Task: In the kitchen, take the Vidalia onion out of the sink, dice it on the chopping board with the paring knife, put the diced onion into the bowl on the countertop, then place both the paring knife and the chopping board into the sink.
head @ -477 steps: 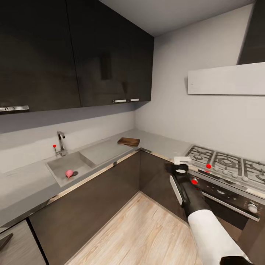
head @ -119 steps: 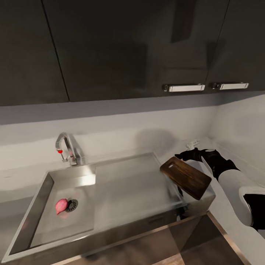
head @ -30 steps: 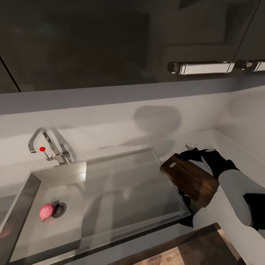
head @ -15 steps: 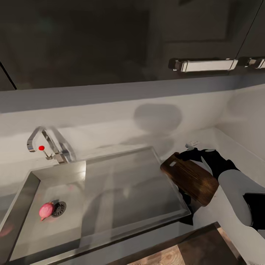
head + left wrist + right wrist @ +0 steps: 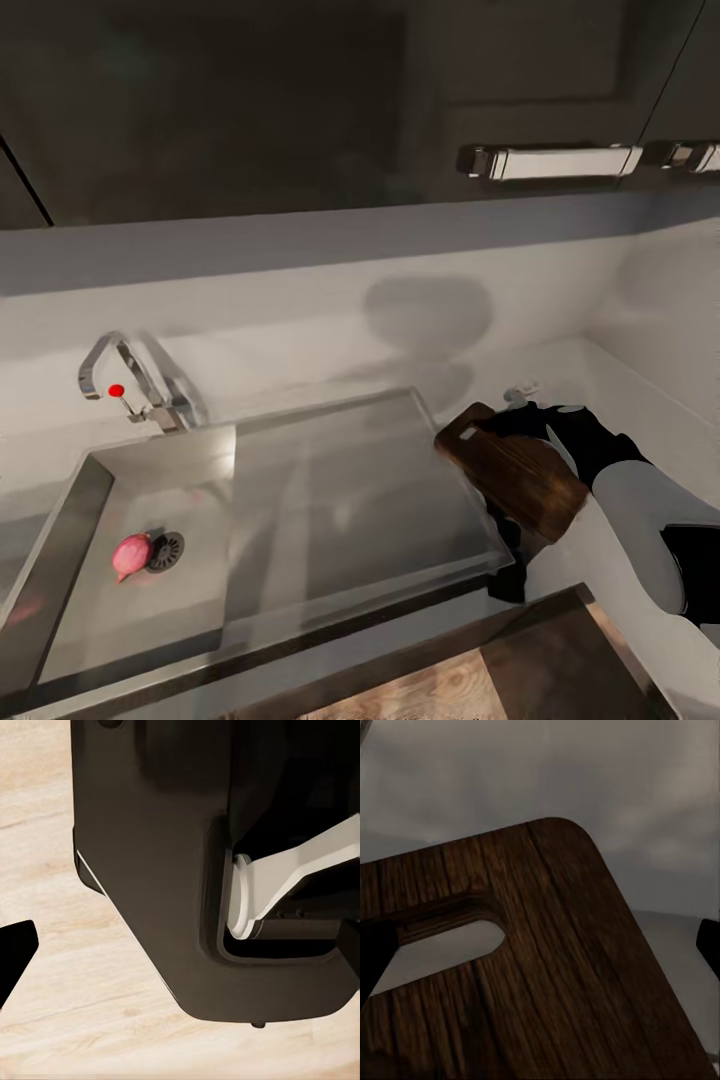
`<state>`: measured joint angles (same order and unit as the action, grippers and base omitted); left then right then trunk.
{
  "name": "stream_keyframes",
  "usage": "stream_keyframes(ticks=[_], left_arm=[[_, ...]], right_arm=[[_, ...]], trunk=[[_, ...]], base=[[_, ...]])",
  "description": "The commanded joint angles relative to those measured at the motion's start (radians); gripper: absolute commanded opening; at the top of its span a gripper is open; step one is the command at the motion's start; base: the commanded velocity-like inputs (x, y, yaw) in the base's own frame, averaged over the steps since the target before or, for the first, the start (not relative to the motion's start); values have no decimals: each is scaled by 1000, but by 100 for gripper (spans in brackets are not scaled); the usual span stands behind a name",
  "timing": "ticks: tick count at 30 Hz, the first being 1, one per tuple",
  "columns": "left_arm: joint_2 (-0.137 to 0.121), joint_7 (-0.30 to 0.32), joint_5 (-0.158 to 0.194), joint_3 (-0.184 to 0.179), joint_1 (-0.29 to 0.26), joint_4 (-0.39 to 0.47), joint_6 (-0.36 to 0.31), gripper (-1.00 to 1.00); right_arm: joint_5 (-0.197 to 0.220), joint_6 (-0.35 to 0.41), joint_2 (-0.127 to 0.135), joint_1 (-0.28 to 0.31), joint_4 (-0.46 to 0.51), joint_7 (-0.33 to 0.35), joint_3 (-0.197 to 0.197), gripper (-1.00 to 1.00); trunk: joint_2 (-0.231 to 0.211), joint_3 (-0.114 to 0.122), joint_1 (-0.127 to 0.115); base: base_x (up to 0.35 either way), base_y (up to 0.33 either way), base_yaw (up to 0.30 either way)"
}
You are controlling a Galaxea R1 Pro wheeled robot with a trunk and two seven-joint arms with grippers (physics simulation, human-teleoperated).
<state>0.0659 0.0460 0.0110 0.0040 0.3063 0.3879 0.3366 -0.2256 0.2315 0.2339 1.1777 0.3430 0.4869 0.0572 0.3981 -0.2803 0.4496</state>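
Note:
The pinkish Vidalia onion (image 5: 131, 555) lies in the sink (image 5: 60, 520) basin beside the round drain. My right gripper (image 5: 512, 412) is open over the handle end of the dark wooden chopping board (image 5: 515, 480). The board lies on the countertop (image 5: 625, 385), just right of the drainboard (image 5: 340, 490). In the right wrist view the chopping board (image 5: 562, 967) and its slot hole sit close up, with a dark fingertip (image 5: 375, 952) at the edge. My left gripper (image 5: 180, 952) hangs open over wood floor beside my own dark body. The paring knife and the bowl are out of view.
A chrome tap (image 5: 125, 385) with a red dot stands behind the basin. Dark wall cabinets (image 5: 250, 100) with steel handles (image 5: 545, 160) hang low over the counter. The walls meet in a corner at the right. Wood floor (image 5: 440, 695) shows below the counter's front edge.
The whole view has shifted slightly, so the camera moved. The board stays on the countertop at about the same spot beside the drainboard. The onion has not moved.

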Motion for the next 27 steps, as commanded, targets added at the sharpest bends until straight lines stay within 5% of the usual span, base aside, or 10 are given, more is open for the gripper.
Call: stream_keyframes(ticks=[1, 27], left_arm=[[0, 3, 1, 1, 0, 2, 1, 100], [1, 2, 1, 1, 0, 1, -1, 100]], right_arm=[[-1, 5, 1, 0, 2, 2, 6, 100], [-1, 5, 1, 0, 2, 1, 6, 100]], trunk=[[2, -3, 0], [2, -35, 0]], base=[[-63, 0, 0], [57, 0, 0]])
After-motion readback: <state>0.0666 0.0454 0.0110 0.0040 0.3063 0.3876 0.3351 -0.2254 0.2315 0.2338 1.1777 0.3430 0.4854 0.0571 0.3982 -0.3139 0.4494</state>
